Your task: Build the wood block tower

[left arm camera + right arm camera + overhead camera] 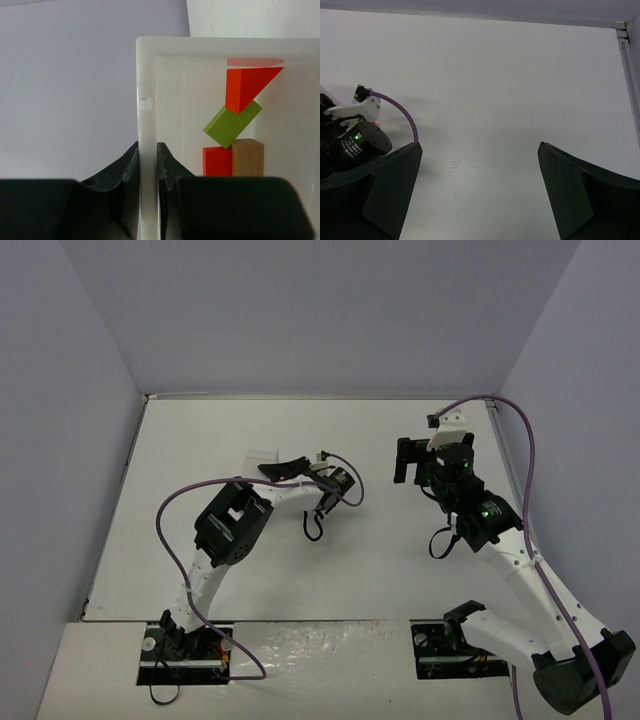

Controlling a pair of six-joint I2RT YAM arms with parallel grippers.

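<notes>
Left wrist view: the left jaws pinch the left wall of the white tray [145, 100]. Inside it, to the right of the jaws, a red block [217, 161] touches a tan block [248, 157]. Farther ahead lie a tilted green block [232, 123] and a red wedge [246, 86]. The right jaws are spread wide over the worktop [485, 90].

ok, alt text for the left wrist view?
The left hand is shut on the left wall of a white tray. Inside, from far to near: a red wedge, a tilted green block, then a red block and tan block side by side.
</notes>
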